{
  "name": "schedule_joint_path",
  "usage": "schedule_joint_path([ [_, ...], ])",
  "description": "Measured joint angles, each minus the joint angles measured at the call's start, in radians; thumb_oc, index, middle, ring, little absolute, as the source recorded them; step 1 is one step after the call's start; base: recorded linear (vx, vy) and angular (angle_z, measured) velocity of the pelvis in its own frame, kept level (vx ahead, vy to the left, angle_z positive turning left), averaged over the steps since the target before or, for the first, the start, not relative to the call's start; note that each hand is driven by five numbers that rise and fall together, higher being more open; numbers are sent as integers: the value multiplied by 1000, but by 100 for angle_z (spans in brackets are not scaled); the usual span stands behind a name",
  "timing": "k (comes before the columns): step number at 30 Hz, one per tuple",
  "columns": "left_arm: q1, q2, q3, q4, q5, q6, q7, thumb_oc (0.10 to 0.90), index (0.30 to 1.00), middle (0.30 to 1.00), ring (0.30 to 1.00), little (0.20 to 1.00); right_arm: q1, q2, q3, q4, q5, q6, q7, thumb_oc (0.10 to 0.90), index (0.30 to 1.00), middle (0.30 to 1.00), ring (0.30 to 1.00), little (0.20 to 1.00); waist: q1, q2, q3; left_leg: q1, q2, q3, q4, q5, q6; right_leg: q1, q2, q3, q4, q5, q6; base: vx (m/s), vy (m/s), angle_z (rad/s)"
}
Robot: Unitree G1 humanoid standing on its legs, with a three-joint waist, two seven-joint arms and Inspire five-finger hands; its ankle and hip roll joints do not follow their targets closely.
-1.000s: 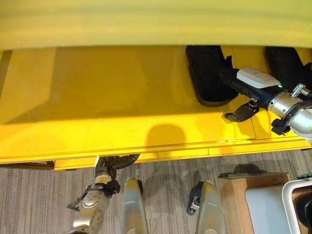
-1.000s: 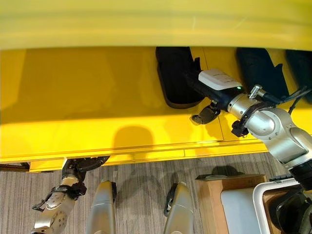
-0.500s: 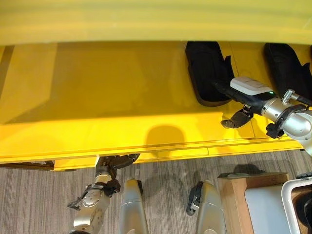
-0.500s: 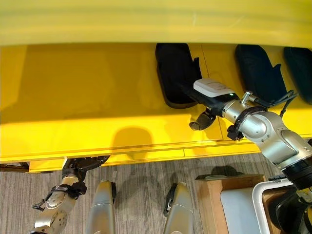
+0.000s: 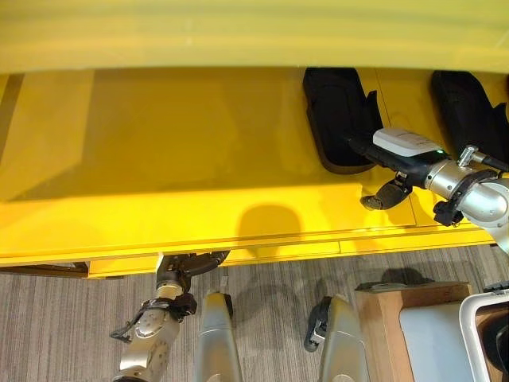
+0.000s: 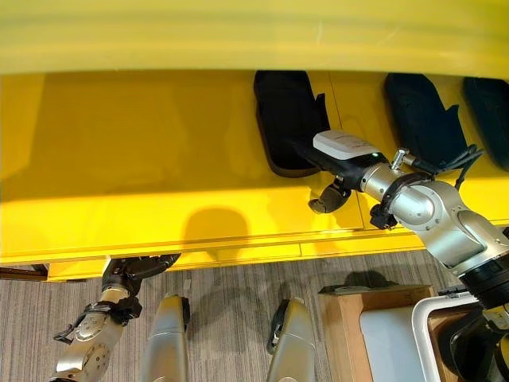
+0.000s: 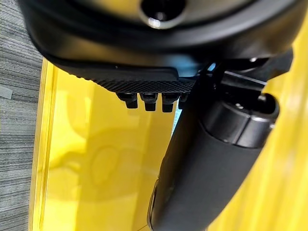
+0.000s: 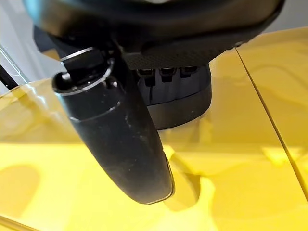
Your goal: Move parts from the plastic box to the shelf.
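A long black part lies on the yellow shelf, towards its back right. My right hand reaches in from the right, fingers straight against the part's near right edge, thumb hanging free above the shelf board. In the right wrist view the part shows just past the straight thumb, and nothing is held. Two more black parts lie further right. My left hand hangs open below the shelf's front edge, holding nothing.
A white plastic box and a wooden crate stand on the grey carpet at the lower right. The upper yellow shelf board overhangs the top. The shelf's left and middle are bare yellow surface.
My right hand has slid a little left and towards the shelf's front, staying at the black part's edge. The left hand has not moved.
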Motion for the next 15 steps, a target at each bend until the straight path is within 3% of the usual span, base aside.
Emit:
schedule_joint_path([
  [15, 7, 0, 0, 1, 0, 0, -3, 900, 1000, 1000, 1000, 1000, 32, 0, -11, -10, 12, 0, 31, 900, 1000, 1000, 1000, 1000, 0, -5, -24, -18, 0, 0, 1, 0, 0, -19, 1, 2, 1, 1, 0, 0, 0, 0],
])
